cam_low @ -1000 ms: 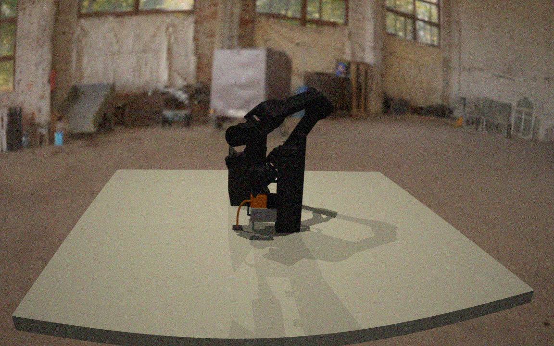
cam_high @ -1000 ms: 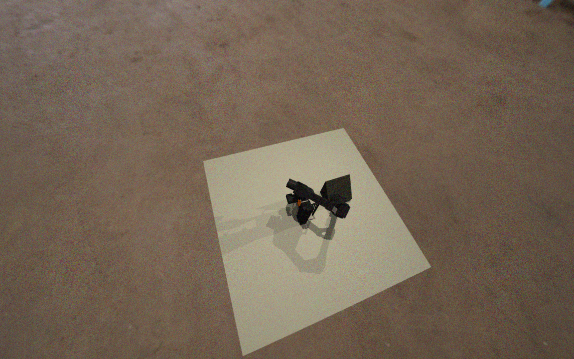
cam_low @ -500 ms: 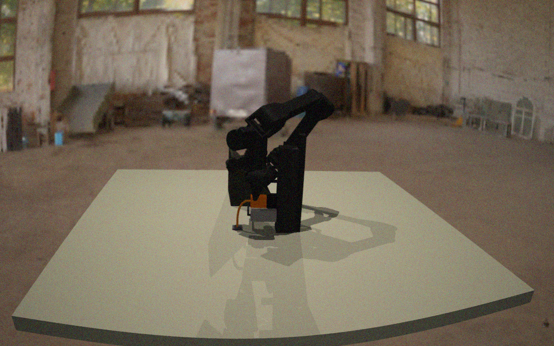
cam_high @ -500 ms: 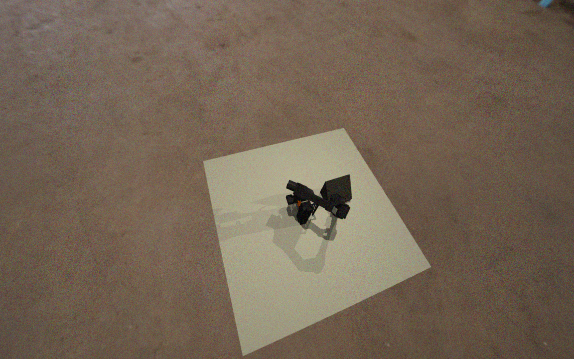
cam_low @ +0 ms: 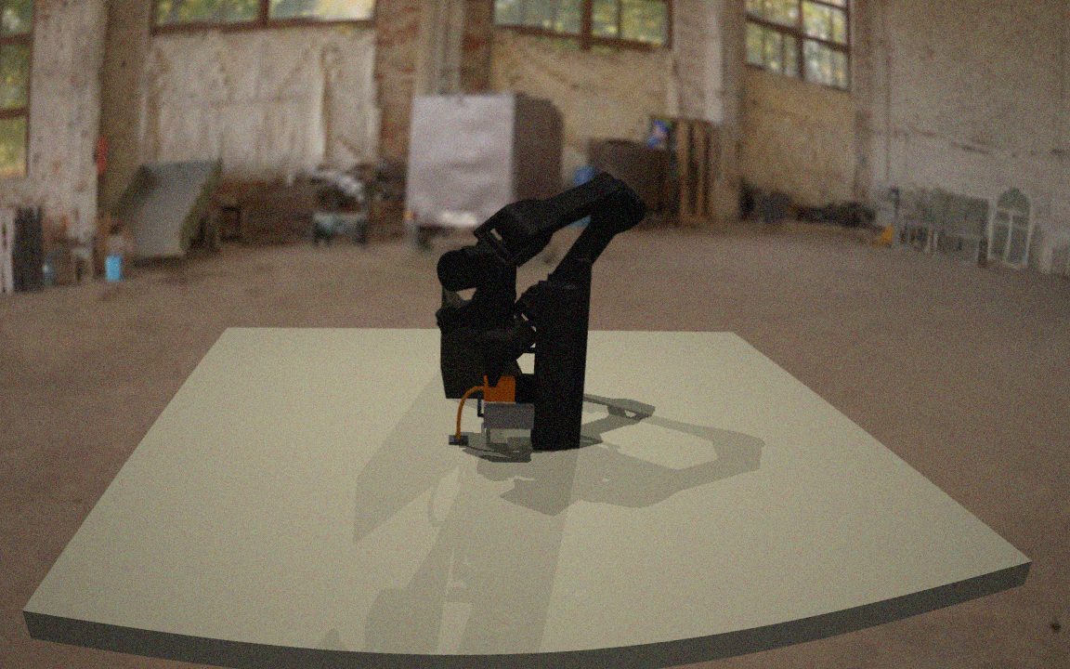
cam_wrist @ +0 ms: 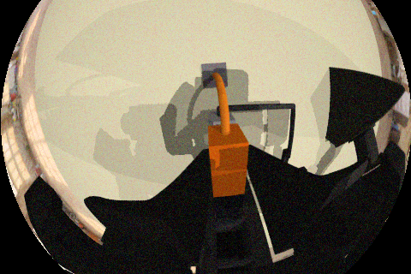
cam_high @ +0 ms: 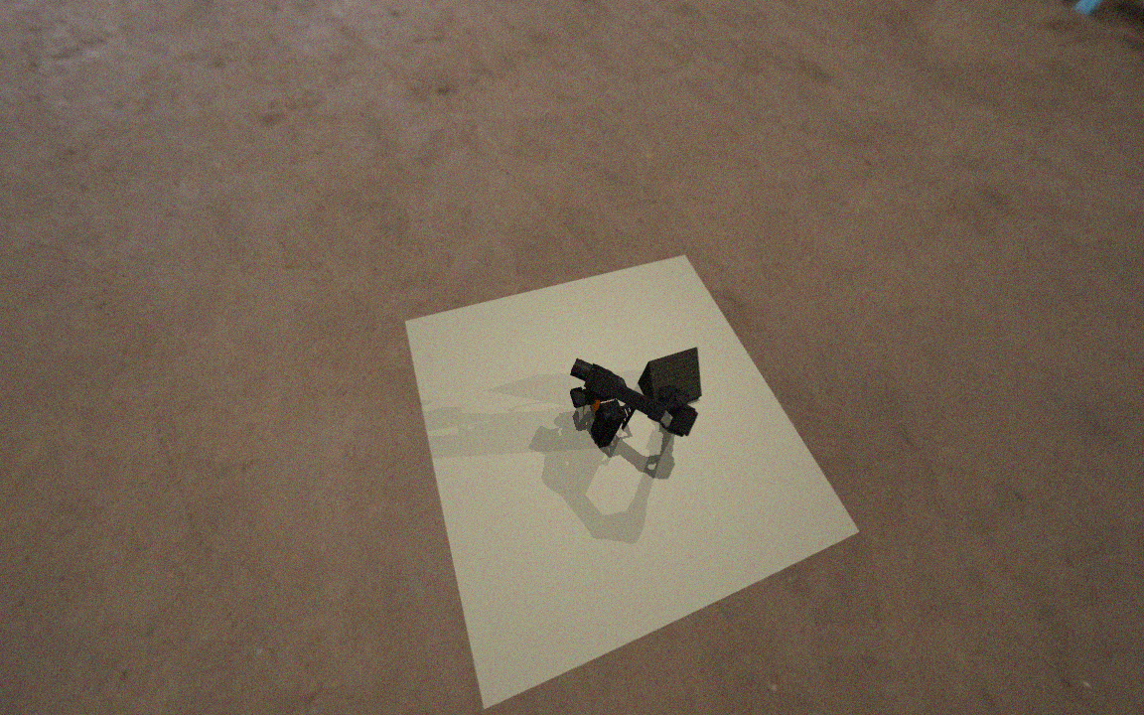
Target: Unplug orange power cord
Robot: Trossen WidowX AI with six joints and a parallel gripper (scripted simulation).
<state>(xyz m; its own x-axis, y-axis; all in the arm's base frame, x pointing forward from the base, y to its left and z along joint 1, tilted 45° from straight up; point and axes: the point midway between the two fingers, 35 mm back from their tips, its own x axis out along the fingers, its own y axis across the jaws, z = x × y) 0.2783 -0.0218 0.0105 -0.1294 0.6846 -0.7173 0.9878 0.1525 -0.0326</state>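
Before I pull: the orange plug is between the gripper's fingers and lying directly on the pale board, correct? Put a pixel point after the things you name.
Not quite. The exterior view shows the orange plug (cam_high: 596,405) (cam_low: 499,389) (cam_wrist: 229,160) on top of the gray strip (cam_low: 509,415), above the pale board (cam_high: 647,569) (cam_low: 688,541) (cam_wrist: 171,26). It is between the gripper's (cam_low: 500,379) (cam_wrist: 229,150) fingers.

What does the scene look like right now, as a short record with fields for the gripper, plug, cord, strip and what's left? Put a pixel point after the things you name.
gripper: (cam_high: 596,403) (cam_low: 499,379) (cam_wrist: 229,150) shut on the orange plug
orange plug: (cam_high: 596,406) (cam_low: 502,390) (cam_wrist: 229,158) on top of the power strip, between the fingers
power strip: (cam_low: 508,415) (cam_wrist: 214,118) grey, below the plug
cord: (cam_low: 460,412) (cam_wrist: 223,103) orange, curving down from the plug to a small dark block (cam_low: 457,439) (cam_wrist: 214,68)
surface: pale slab (cam_high: 691,533) (cam_low: 688,565) (cam_wrist: 171,30)
remaining: pull plug free, open gripper, withdraw
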